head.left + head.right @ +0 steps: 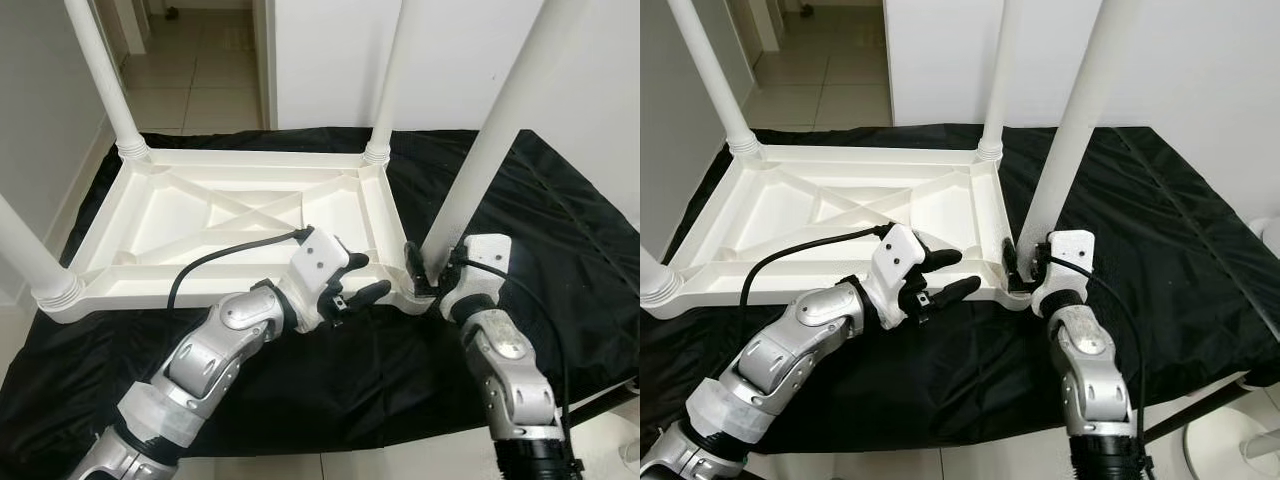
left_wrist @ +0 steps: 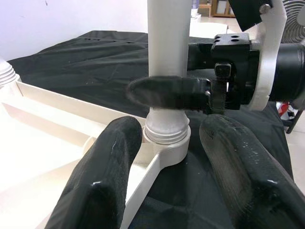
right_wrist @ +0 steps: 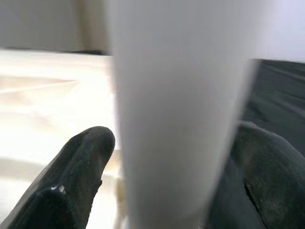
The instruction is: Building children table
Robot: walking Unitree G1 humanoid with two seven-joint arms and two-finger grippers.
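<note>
Right gripper [image 1: 425, 268] has its two black fingers [image 3: 81, 167] clamped either side of the near-right table leg [image 1: 480, 150], down low just above the threaded socket [image 2: 167, 133]. Left gripper [image 1: 362, 278] sits spread apart with nothing in it, one finger [image 1: 372, 292] over the near rim, pointing at that same corner. The white kids' table [image 1: 230, 215] is flipped upside down on a black cloth [image 1: 540, 230], with all four legs standing up. The cloth is laid over a table top above a pale tiled floor [image 1: 200, 70] by a white wall [image 1: 330, 60].
</note>
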